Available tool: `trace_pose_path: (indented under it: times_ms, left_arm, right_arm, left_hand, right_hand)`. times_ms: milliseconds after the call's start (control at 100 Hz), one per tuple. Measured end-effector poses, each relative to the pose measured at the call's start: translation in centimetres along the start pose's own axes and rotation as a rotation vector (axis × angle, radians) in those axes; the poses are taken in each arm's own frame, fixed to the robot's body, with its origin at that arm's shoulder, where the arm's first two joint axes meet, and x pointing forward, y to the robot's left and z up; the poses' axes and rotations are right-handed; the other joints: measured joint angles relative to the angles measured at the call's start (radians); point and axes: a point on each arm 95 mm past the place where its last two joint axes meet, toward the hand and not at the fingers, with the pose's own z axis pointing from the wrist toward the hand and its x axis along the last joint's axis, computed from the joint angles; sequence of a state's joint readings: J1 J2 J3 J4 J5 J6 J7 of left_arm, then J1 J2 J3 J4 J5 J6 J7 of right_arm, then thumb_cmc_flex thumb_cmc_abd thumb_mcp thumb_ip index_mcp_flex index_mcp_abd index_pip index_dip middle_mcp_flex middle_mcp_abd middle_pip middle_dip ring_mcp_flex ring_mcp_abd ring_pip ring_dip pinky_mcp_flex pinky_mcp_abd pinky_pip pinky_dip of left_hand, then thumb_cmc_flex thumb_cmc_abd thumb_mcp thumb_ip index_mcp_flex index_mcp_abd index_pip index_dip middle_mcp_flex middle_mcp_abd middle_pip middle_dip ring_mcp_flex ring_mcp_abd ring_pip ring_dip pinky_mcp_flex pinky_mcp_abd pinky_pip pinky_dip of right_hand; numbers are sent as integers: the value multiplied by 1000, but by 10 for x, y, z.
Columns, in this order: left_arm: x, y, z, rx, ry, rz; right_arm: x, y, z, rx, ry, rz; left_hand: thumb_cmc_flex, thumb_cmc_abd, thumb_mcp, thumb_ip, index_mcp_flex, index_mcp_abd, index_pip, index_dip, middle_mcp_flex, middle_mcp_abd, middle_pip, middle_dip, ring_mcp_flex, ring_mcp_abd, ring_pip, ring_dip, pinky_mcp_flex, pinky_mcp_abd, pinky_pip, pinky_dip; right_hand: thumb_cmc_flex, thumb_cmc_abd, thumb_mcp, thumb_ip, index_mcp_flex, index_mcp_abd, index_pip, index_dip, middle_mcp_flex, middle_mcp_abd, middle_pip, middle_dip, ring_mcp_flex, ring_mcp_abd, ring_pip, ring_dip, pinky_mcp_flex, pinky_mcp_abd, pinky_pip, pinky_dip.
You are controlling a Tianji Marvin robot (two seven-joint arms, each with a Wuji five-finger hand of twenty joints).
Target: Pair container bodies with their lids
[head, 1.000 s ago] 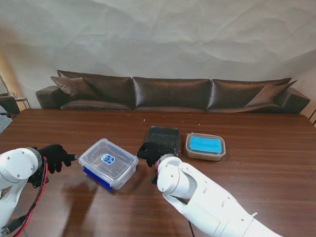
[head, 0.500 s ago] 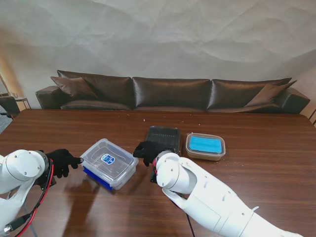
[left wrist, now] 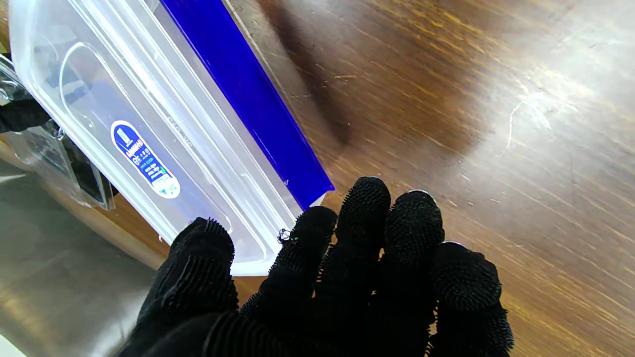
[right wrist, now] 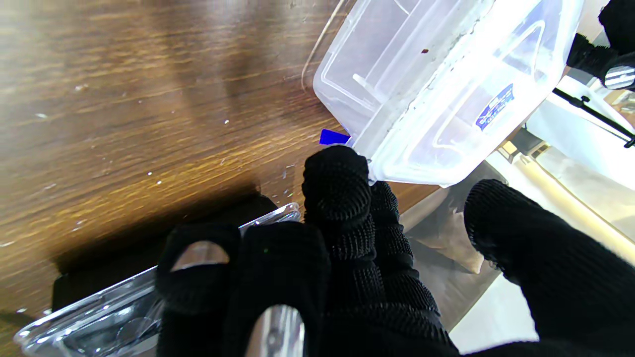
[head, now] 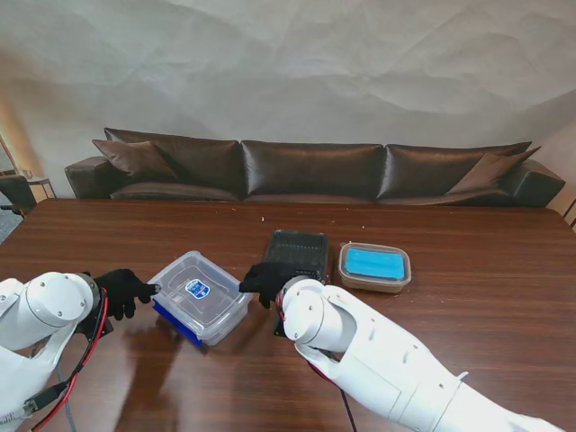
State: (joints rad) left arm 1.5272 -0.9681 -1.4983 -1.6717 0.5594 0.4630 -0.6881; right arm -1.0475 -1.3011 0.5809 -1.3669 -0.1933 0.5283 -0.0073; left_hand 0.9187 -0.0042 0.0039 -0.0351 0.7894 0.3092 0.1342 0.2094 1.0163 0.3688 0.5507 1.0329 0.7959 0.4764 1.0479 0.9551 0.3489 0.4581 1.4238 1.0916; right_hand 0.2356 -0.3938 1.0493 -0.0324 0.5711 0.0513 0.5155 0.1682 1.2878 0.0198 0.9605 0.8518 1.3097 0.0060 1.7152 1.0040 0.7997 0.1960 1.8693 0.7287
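Note:
A clear plastic container body (head: 200, 304) with a blue label stands upright, with a clear lid on top and a blue latch at its side. My left hand (head: 124, 292) is at its left corner, open; in the left wrist view that corner of the body (left wrist: 149, 139) sits between thumb and fingers (left wrist: 362, 218), beside the blue latch (left wrist: 248, 99). My right hand (head: 259, 279) is nearly closed at the body's right corner. In the right wrist view one fingertip (right wrist: 337, 173) touches the clear body (right wrist: 446, 89). I cannot tell whether either hand grips it.
A black tray (head: 298, 252) under a clear cover stands just behind my right hand and shows again as the black tray (right wrist: 124, 307). A glass container with a blue lid (head: 374, 266) sits to its right. A dark sofa (head: 315, 171) lines the far table edge.
Both hands have closed in on the clear body, the left moving right and the right moving left. The body itself has barely shifted.

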Motion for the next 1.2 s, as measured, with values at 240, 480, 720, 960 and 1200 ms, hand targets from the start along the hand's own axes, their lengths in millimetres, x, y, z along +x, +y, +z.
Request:
trace_pose_path:
  times_ms: [240, 480, 720, 960, 1200]
  left_arm:
    - [-1, -3, 5, 10, -13, 9]
    - [3, -6, 7, 12, -10, 22]
    - [10, -7, 9, 7, 0, 38]
    - [12, -7, 9, 4, 1, 54]
    - [12, -9, 11, 5, 5, 75]
  right_arm:
    - [5, -7, -15, 11, 29, 18]
    - [3, -16, -28, 21, 45, 42]
    - [2, -23, -35, 32, 54, 68]
    - [1, -28, -43, 34, 65, 93]
    - [0, -30, -52, 27, 77, 117]
  left_hand:
    - [0, 0, 0, 0, -4, -14, 3, 0, -11, 1, -3, 0, -23, 0, 0, 0, -25, -1, -4, 0]
    - [0, 0, 0, 0, -11, -24, 13, 0, -22, 7, -17, -5, -31, 1, -3, 0, -36, -2, -6, 0]
    - [0, 0, 0, 0, -11, -26, 13, 6, -22, 7, -18, -13, -32, 1, -12, 0, -39, -2, -15, 0]
    - [0, 0, 0, 0, -12, -39, 13, 18, -23, 7, -26, -13, -49, 1, -13, 0, -51, -5, -18, 0]
    - [0, 0, 0, 0, -12, -53, 18, 29, -35, 8, -40, -16, -52, 2, -24, 0, -54, -6, -28, 0]
  right_hand:
    - [0, 0, 0, 0, 2, 20, 12, 1, 0, 0, 0, -8, 0, 0, 0, 0, 0, 0, 0, 0]
    - [0, 0, 0, 0, 5, 21, 14, 1, 0, 0, 0, -8, 0, 0, 0, 0, 0, 0, 0, 0]
    - [0, 0, 0, 0, 5, 22, 14, 1, 0, 0, 0, -8, 0, -1, 0, 0, 0, 0, 0, 0]
    - [0, 0, 0, 0, 22, 22, 14, 1, 0, 0, 0, -8, 0, -1, 0, 0, 0, 0, 0, 0]
    - [0, 0, 0, 0, 23, 22, 14, 2, 0, 0, 0, -8, 0, -1, 0, 0, 0, 0, 0, 0]
